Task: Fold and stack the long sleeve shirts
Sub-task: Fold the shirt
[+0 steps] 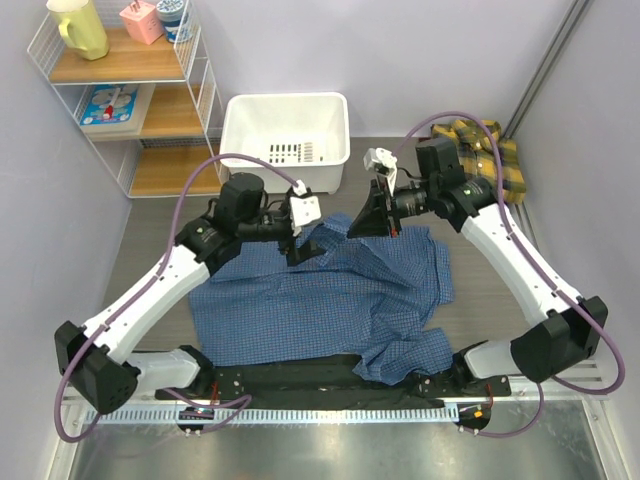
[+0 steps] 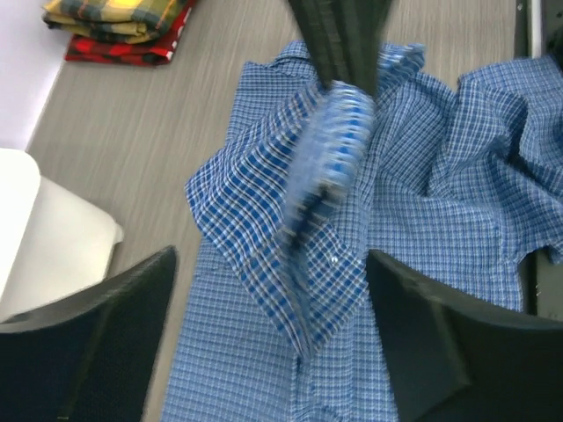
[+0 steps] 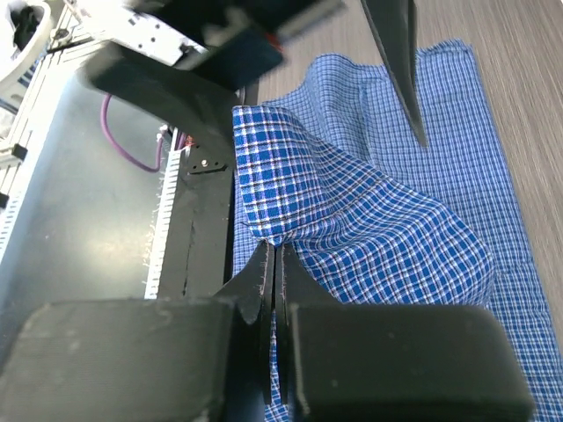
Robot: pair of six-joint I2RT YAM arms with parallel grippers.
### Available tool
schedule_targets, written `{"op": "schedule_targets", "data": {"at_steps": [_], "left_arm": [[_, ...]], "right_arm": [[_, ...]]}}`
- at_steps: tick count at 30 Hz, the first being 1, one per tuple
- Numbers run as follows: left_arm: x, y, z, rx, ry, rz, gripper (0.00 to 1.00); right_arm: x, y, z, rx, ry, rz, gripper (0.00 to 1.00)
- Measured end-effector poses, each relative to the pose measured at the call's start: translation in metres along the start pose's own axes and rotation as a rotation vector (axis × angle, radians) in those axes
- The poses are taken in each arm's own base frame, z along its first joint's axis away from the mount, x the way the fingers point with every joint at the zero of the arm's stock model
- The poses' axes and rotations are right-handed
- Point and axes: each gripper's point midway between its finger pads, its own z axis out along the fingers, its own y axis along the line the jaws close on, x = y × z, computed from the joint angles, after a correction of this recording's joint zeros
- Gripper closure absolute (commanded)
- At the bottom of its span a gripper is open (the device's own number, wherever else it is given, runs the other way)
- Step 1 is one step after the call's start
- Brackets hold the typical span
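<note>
1. Noted blue checked shirt (image 1: 320, 300) lying rumpled and spread out on the grey table (image 1: 470, 310), centre of the top view.
2. Found right gripper (image 3: 274, 251) clenched on a fold of the blue checked shirt, holding a ridge of cloth raised off the table; located just above centre in the top view.
3. Found left gripper (image 2: 271, 259) released, fingers (image 2: 106, 343) spread wide above the shirt with nothing grasped; located left of centre in the top view, close beside the right gripper.
4. Noted yellow-and-dark plaid shirt (image 1: 490, 160) lying folded at upper right of the top view, apart from the blue one; red-and-black checked shirt folded beneath it, visible at upper left of the left wrist view.
5. Recorded white bin (image 1: 285, 135) at upper centre, beyond the blue shirt.
6. Recorded wire shelf (image 1: 130, 100) at upper left, carrying a yellow jug (image 1: 80, 28) on its top tier.
</note>
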Motion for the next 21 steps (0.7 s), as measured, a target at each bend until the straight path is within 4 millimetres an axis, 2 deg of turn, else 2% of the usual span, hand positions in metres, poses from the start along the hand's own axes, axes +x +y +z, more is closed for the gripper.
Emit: {"op": "schedule_targets", "data": {"at_steps": [1, 3, 4, 6, 7, 9, 10, 11, 13, 14, 17, 21], "left_arm": [[0.000, -0.001, 0.004, 0.002, -0.001, -0.009, 0.43], [-0.001, -0.005, 0.008, 0.009, -0.005, -0.027, 0.64], [-0.003, -0.008, 0.010, 0.017, -0.010, -0.030, 0.86], [-0.009, -0.016, 0.011, 0.036, -0.025, -0.028, 0.97], [-0.013, -0.021, 0.011, 0.048, -0.031, -0.026, 1.00], [-0.020, -0.035, 0.008, 0.082, -0.033, -0.019, 1.00], [-0.026, -0.046, 0.006, 0.110, -0.029, -0.015, 1.00], [-0.031, -0.056, 0.004, 0.138, -0.025, -0.009, 1.00], [-0.044, -0.085, -0.001, 0.225, -0.013, 0.018, 1.00], [-0.049, -0.100, -0.005, 0.267, -0.009, 0.024, 1.00], [-0.053, -0.137, -0.017, 0.382, 0.017, 0.020, 1.00], [-0.051, -0.170, -0.031, 0.501, 0.073, -0.030, 1.00]], "right_arm": [[0.000, 0.004, 0.000, -0.003, -0.001, -0.011, 0.99], [-0.001, 0.011, -0.001, -0.009, -0.003, -0.028, 0.99], [-0.001, 0.014, -0.001, -0.012, -0.003, -0.035, 0.99], [0.000, 0.018, -0.002, -0.016, -0.002, -0.044, 0.98], [0.000, 0.020, -0.002, -0.016, -0.002, -0.046, 0.87], [0.000, 0.022, -0.003, -0.014, 0.001, -0.044, 0.69], [0.000, 0.023, -0.003, -0.010, 0.001, -0.044, 0.57], [0.001, 0.023, -0.004, -0.004, 0.003, -0.037, 0.52], [0.000, 0.022, -0.006, 0.025, 0.007, -0.027, 0.45], [0.000, 0.020, -0.009, 0.043, 0.007, -0.017, 0.45], [-0.001, 0.011, -0.019, 0.106, 0.001, 0.026, 0.38], [0.001, -0.018, -0.044, 0.225, -0.025, 0.116, 0.38]]}}
